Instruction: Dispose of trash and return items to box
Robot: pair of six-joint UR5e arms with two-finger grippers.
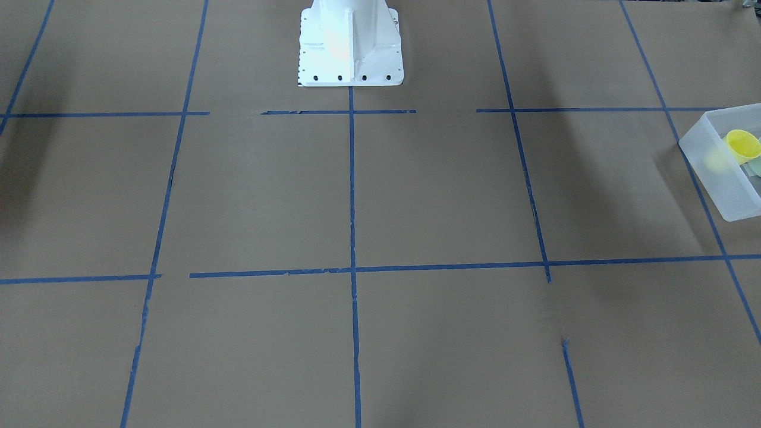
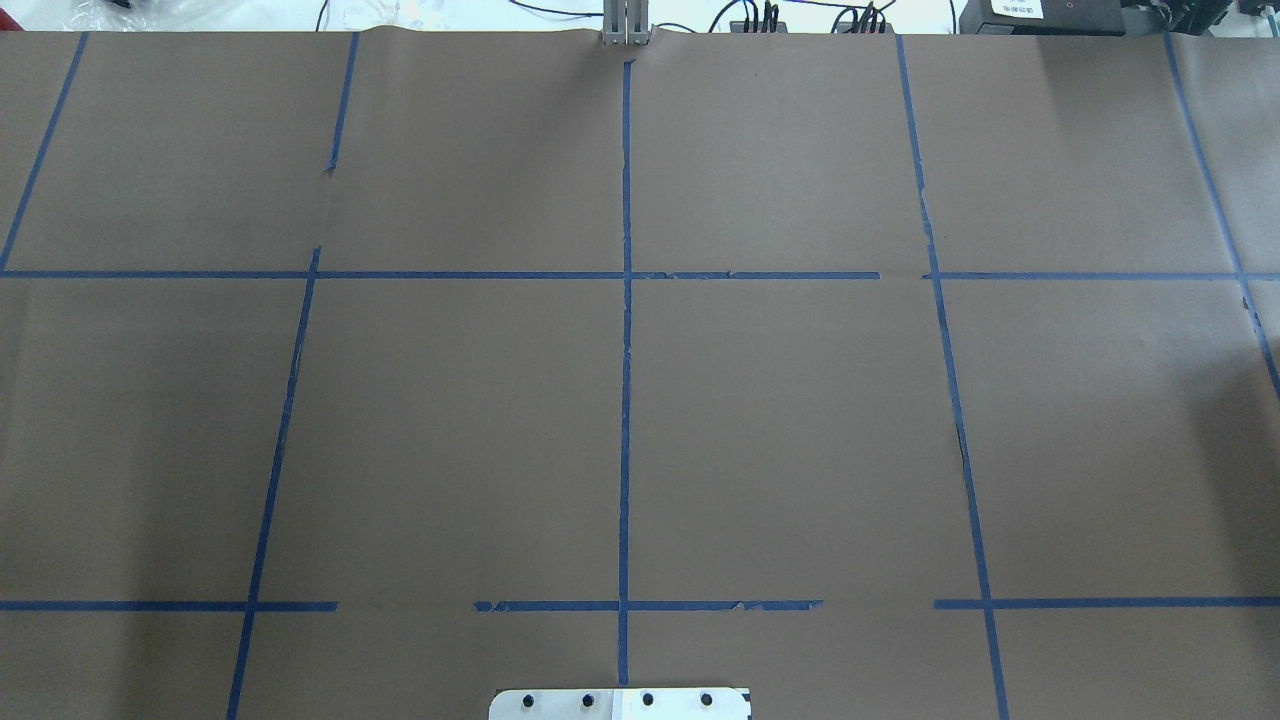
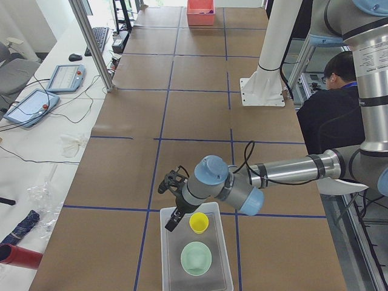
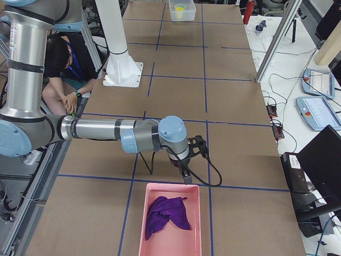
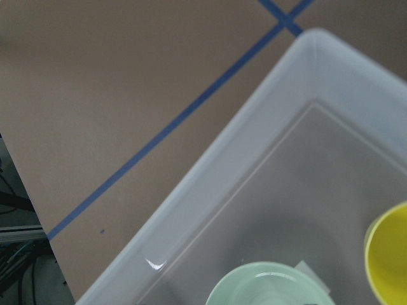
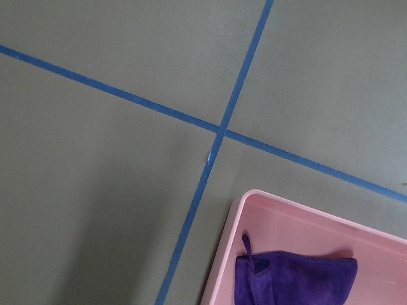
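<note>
The yellow cup (image 3: 199, 222) and the mint-green bowl (image 3: 196, 257) both sit inside the frosted white box (image 3: 165, 254) at the table's left end. The left wrist view looks down on the box wall (image 5: 210, 184), the bowl (image 5: 267, 289) and the cup (image 5: 388, 260). The front-facing view shows the box (image 1: 713, 172) and the cup (image 1: 742, 144) at its right edge. My left gripper (image 3: 171, 221) hangs over the box's near-left corner, beside the cup; I cannot tell if it is open. My right gripper (image 4: 186, 177) hovers just before a pink bin; I cannot tell its state.
The pink bin (image 4: 144, 224) at the table's right end holds a purple cloth (image 4: 166, 213); both show in the right wrist view, the bin (image 6: 222, 254) and the cloth (image 6: 292, 279). A white robot base (image 1: 351, 47) stands mid-table. A person (image 3: 330, 103) sits behind the robot.
</note>
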